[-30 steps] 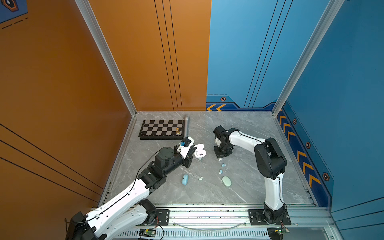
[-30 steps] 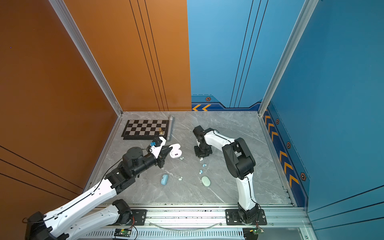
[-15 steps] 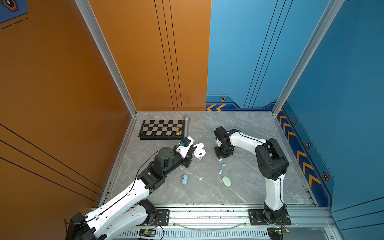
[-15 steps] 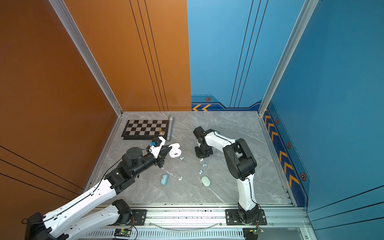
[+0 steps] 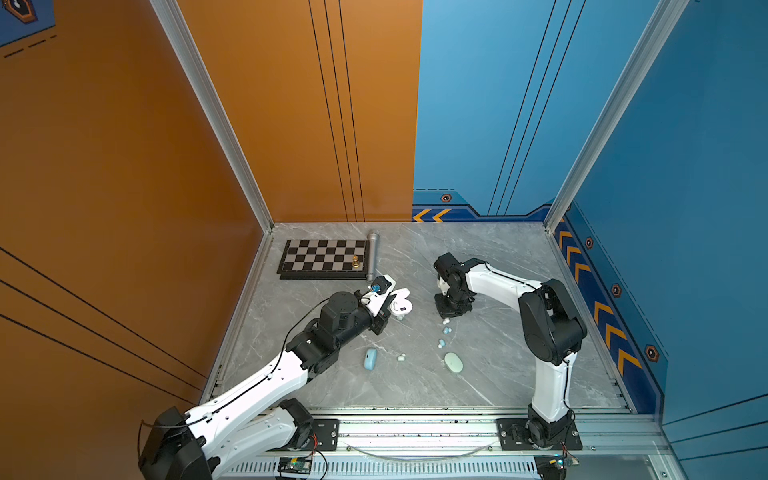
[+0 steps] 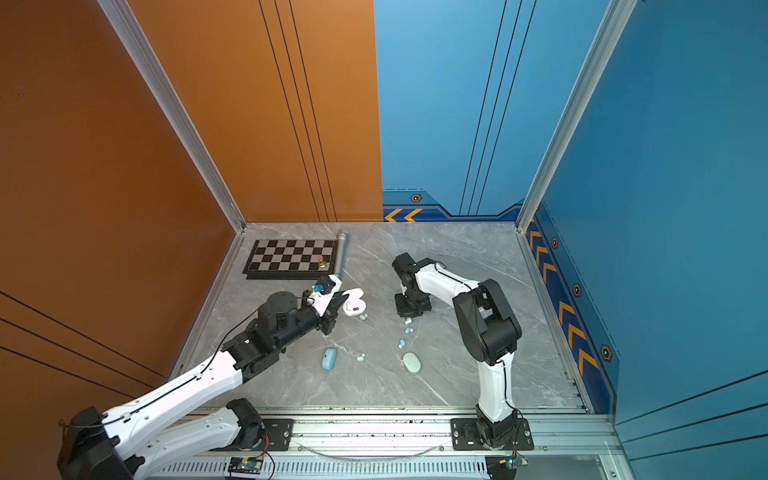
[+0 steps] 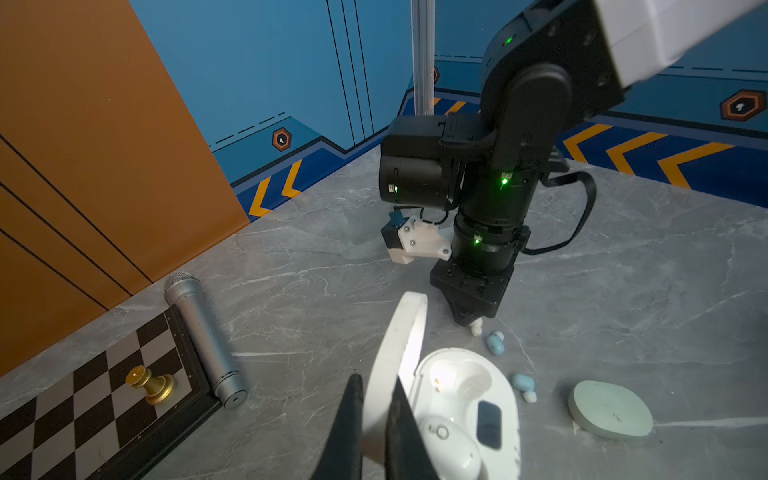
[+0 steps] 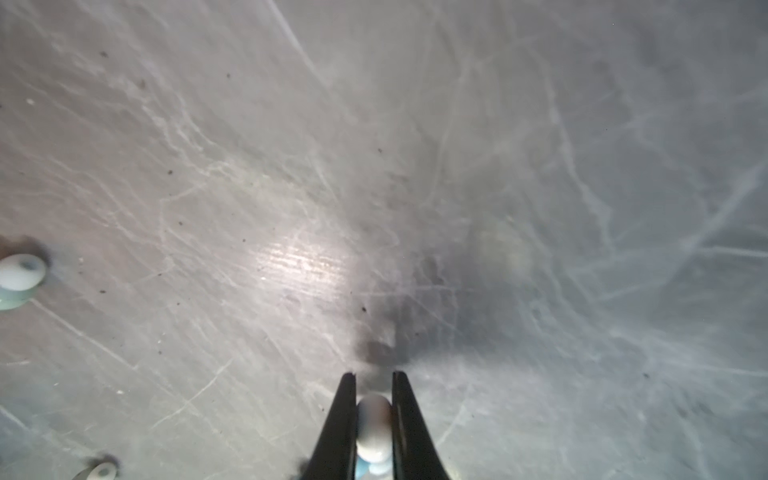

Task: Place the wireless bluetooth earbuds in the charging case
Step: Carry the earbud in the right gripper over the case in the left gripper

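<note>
At the middle of the tabletop (image 5: 519, 374) the right gripper (image 8: 374, 376) pinched a white earbud (image 8: 374, 424), the pick seemingly done; next it wanted a careful carry to the empty socket of the open white case (image 7: 510, 409), its lid (image 7: 409, 328) clamped by the left gripper (image 7: 374, 380).

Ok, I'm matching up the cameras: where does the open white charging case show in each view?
In a top view: open white pebble-shaped plastic charging case left of centre, nearer than the black-and-silver chequered chessboard.
In a top view: likewise.
Left wrist: just beyond the left gripper, whose fingers pinch its lid.
Right wrist: not in it.
Shared landmark: silver metal microphone, in all but the right wrist.
</note>
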{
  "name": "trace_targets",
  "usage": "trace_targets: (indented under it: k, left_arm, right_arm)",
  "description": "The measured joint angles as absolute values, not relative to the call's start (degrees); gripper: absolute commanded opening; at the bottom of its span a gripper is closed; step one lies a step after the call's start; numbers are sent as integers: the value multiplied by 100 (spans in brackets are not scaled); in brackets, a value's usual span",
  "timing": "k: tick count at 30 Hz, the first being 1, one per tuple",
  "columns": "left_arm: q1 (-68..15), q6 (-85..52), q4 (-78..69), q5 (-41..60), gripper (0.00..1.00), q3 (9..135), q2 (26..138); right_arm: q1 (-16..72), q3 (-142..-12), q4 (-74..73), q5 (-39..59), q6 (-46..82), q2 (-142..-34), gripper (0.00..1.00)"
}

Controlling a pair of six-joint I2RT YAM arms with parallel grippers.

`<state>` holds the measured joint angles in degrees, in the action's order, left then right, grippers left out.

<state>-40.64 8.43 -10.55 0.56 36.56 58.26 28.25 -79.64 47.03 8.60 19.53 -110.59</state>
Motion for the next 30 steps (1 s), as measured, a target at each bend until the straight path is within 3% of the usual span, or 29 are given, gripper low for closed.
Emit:
trace_targets:
  k: [13, 30]
  left_arm:
    - [-4130, 1011, -2040, 58, 0, 3894, 7330]
    - [-4246, 1004, -2296, 290, 0, 4132, 7430]
  right_arm:
    - [2786, -7878, 4716, 1837, 2421, -9065, 13]
    - [3120, -8278, 4709, 2279, 2947, -8971, 13]
